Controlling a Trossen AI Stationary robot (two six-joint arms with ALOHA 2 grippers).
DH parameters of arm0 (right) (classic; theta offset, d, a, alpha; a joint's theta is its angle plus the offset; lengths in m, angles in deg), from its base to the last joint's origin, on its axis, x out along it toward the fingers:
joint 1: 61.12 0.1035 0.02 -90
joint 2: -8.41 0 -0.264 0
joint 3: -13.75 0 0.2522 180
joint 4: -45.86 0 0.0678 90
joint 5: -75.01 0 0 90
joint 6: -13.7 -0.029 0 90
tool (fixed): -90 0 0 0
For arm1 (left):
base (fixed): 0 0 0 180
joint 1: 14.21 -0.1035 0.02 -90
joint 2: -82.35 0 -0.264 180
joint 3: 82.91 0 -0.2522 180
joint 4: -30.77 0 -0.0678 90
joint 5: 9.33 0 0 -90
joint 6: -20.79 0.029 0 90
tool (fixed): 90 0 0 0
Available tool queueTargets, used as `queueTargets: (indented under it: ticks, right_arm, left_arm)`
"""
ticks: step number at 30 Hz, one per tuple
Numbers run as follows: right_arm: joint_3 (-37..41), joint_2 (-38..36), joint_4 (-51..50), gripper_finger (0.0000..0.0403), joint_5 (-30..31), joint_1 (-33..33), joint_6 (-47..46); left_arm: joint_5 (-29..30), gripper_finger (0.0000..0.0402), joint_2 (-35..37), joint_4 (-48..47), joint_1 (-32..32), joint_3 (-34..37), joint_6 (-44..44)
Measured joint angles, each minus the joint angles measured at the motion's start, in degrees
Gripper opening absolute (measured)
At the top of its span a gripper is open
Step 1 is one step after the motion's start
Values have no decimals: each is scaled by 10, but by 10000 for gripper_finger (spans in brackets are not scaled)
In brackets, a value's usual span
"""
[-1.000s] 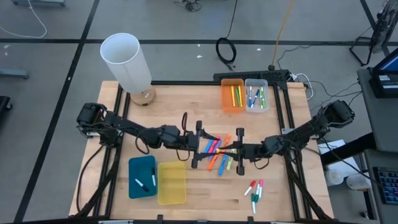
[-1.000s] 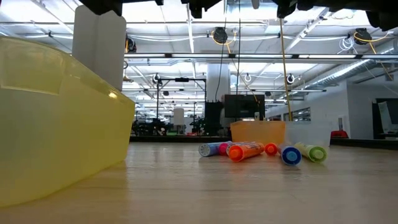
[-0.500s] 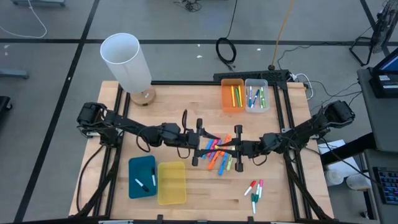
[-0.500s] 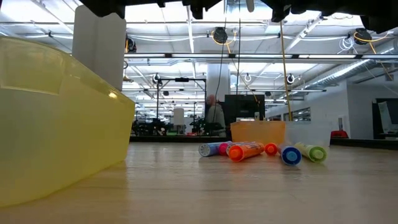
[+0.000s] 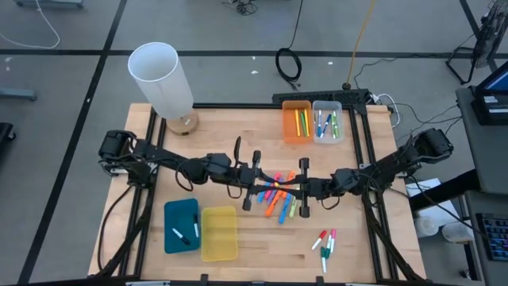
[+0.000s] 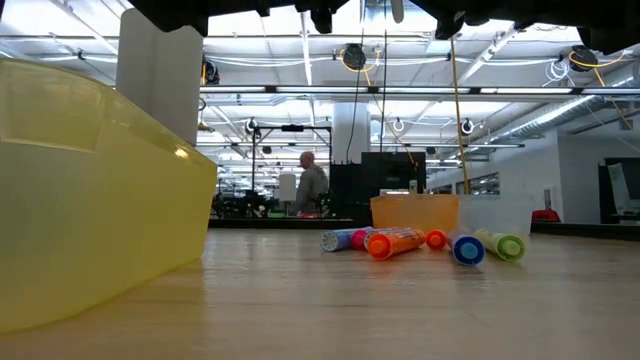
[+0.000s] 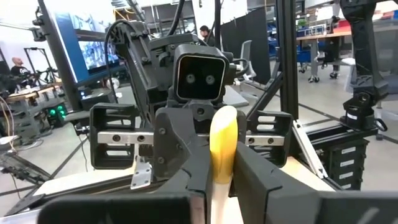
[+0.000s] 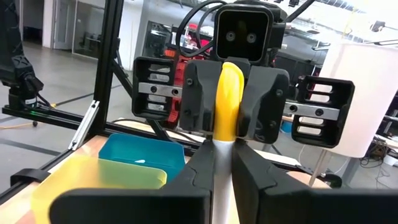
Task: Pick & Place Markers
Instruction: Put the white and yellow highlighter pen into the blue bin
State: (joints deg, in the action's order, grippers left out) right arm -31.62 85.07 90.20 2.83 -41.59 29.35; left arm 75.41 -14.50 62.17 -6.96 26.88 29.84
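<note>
White cylinder (image 5: 161, 78): upright at the table's far left corner, well clear of the work.
Teal bin (image 5: 181, 226): near left edge, holding two thin white pens; yellow bin (image 5: 219, 233) touching its right side, seemingly empty.
Left gripper (image 5: 255, 181): raised over mid-table, clenched on one end of a yellow marker (image 7: 222, 144).
Yellow marker: held off the wood between the two grippers, long axis standing upright; cap end cannot be told.
Why so held: apparently a hand-over, or a cap pull, with both arms nose to nose.
Loose markers (image 5: 278, 199): heaped just beneath the grippers, mostly slanting on the diagonal; in the low view, ends toward the camera.
Right gripper (image 5: 302, 190): facing the left one, clamped on the marker's other end.
Orange bin (image 5: 297, 121): far side, yellow and green markers laid lengthwise; clear bin (image 5: 327, 122) beside it, likewise sorted.
Thin pens (image 5: 325, 241): scattered near the right front edge, unsorted.
</note>
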Motion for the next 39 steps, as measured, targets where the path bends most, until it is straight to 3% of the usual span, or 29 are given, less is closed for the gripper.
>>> queueTargets:
  ticks: [6,12,16,22,26,33,39]
  right_arm:
    - [-1,0,-8,27,-2,-1,-13]
    - [-1,1,-18,116,2,-2,-52]
    - [-1,0,-37,158,4,-2,-80]
    - [0,0,-69,177,3,0,-126]
    - [0,-1,-70,172,3,1,-141]
    - [0,-2,-61,160,3,-2,-126]
    - [0,-2,-61,159,4,-4,-120]
  left_arm:
    - [7,45,0,2,15,0,25]
    - [7,45,50,14,39,-2,18]
    - [26,45,108,-86,67,-1,-19]
    - [177,45,193,-301,152,-2,-109]
    - [333,45,234,-481,231,-1,-261]
    - [480,45,247,-793,392,0,-686]
    - [499,45,216,-880,465,-1,-918]
